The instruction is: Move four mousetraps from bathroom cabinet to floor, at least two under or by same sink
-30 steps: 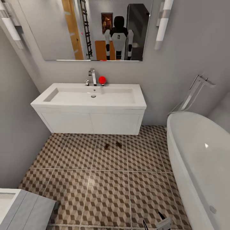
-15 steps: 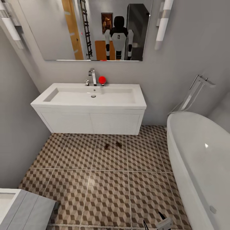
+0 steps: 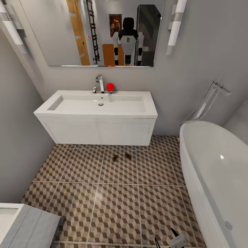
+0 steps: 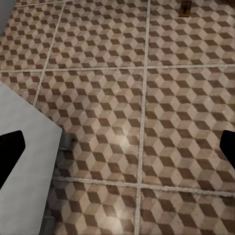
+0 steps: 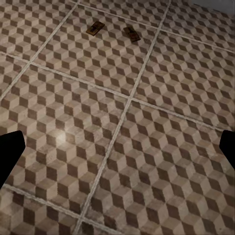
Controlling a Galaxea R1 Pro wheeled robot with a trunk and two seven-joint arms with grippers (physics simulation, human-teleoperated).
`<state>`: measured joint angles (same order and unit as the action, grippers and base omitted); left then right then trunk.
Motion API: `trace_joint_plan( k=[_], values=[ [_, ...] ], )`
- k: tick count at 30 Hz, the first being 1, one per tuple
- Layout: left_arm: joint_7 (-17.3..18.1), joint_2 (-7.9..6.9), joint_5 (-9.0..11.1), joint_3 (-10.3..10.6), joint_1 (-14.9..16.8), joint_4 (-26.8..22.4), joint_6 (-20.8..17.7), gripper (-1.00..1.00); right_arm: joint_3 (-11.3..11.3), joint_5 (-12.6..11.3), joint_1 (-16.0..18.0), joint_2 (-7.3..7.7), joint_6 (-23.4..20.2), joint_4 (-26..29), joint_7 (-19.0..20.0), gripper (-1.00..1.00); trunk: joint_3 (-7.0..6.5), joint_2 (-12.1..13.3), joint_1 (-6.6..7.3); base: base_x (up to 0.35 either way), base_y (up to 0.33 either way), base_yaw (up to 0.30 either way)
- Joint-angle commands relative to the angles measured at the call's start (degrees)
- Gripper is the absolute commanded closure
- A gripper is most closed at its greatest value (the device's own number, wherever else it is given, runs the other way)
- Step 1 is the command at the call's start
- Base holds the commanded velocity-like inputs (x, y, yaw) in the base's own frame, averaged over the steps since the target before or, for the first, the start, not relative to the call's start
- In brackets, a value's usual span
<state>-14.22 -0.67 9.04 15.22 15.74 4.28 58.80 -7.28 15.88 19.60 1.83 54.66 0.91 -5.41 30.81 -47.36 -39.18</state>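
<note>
Two small flat brown wooden mousetraps with dark wire parts are lying on the cube-patterned brown, beige and white tiled bathroom floor (image 3: 113, 206), the left one (image 3: 115, 158) and the right one (image 3: 128, 155) near each other but apart, just in front of the wide white rectangular sink (image 3: 98, 105) on its wall-hung white vanity. So two traps are already sitting next to the sink; the other two are presumably remaining to be fetched from the cabinet. The right gripper (image 3: 167, 239) is showing at the bottom edge of the head view, its dark fingers (image 5: 10, 154) spread wide and holding nothing; both traps (image 5: 94, 28) (image 5: 131, 34) are lying well ahead of it, long axes slanting toward each other. The left gripper (image 4: 117, 156) is likewise standing wide apart and empty, hanging beside a pale grey slab. A white oval bathtub (image 3: 220, 172) is flanking the right side, so the right arm is the nearer one.
</note>
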Motion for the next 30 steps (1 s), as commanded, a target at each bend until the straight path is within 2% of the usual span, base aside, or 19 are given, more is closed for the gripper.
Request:
trace_joint_plan(
  k=[1, 30],
  values=[
    [0.08, 0.03, 0.54, 0.51, 0.08, 0.19, 0.27, -1.0, -0.45, 0.2, 0.02, 0.01, 0.1, -0.04, -0.57, -1.0, -0.14, 0.37, 0.22, 0.0, 0.0, 0.0],
    [0.07, 0.05, 0.55, 0.51, 0.08, 0.2, 0.18, -1.0, -0.49, 0.2, 0.0, -0.19, 0.16, -0.04, -0.53, -1.0, -5.34, 12.01, 6.59, 0.0, 0.0, 0.0]
  ],
)
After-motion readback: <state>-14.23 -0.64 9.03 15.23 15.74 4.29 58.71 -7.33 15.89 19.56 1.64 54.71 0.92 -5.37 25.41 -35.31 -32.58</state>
